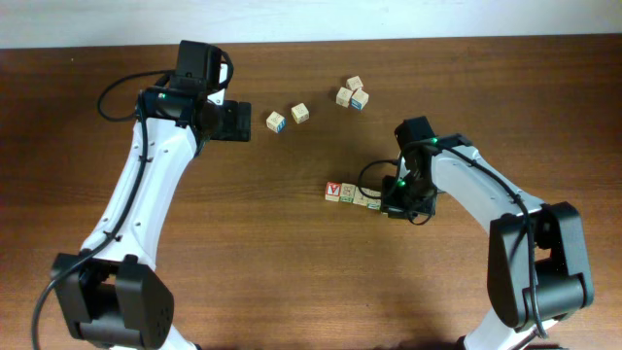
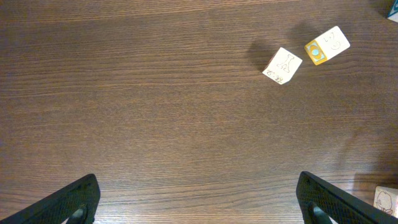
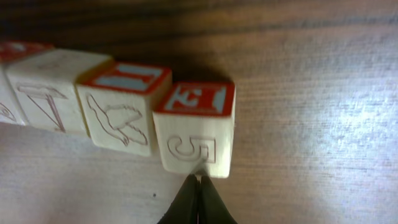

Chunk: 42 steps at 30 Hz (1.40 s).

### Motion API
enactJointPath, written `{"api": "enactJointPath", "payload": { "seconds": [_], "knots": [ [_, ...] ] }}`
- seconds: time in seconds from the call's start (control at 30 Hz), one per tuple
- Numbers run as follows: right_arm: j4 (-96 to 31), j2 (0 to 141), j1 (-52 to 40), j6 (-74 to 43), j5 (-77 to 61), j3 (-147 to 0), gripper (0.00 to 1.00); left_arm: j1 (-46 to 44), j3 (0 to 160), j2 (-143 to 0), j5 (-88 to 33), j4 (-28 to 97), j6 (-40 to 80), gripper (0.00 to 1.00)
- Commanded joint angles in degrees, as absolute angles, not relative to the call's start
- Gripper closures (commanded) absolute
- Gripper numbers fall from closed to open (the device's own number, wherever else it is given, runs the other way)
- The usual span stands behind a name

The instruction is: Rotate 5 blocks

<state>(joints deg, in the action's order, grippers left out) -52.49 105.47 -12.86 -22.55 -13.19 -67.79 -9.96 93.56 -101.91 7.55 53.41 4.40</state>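
Note:
A short row of blocks (image 1: 354,196) lies at mid-table, a red-and-white letter cube (image 1: 333,192) at its left end and green-marked cubes to its right. My right gripper (image 1: 388,205) is shut at the row's right end. In the right wrist view its closed tips (image 3: 199,178) touch the lower edge of the end block (image 3: 196,127), which shows a "5" on its side, and they hold nothing. The neighbouring bird block (image 3: 121,107) touches it. My left gripper (image 1: 241,122) hangs open over bare wood at the upper left, its fingers (image 2: 68,202) wide apart.
Loose cubes lie at the back: one (image 1: 276,122) just right of the left gripper, one (image 1: 300,113) beside it, and a group of three farther right. The left wrist view shows two of them (image 2: 283,65) (image 2: 326,45) ahead.

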Motion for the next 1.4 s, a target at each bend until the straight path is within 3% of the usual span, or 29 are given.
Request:
{"api": "enactJointPath", "payload": {
  "seconds": [0.0,0.47,0.67,0.8,1.07,1.37],
  "knots": [
    [-51.6,105.8,-13.2,-22.8,-12.0,-67.4,0.96,-9.6,94.6,-102.2,8.0,53.5,5.3,0.01],
    [-50.7,105.7,-13.2,-22.0,-15.1,-67.6,0.96,-9.6,94.6,-102.2,7.9,53.5,5.4,0.01],
    [-56.0,101.2,-11.7,-20.3,-15.7,-70.2,0.96,-9.6,94.6,-102.2,8.0,53.5,5.3,0.01],
    [-56.6,99.5,-8.8,-20.4,-10.8,-70.2,0.96,-9.6,94.6,-102.2,8.0,53.5,5.4,0.01],
    [-53.7,104.6,-8.1,-21.5,-7.2,-70.0,0.96,-9.6,94.6,-102.2,8.0,53.5,5.3,0.01],
    [-49.6,107.2,-8.4,-21.5,-12.3,-70.0,0.96,-9.6,94.6,-102.2,8.0,53.5,5.3,0.01]
  ]
}}
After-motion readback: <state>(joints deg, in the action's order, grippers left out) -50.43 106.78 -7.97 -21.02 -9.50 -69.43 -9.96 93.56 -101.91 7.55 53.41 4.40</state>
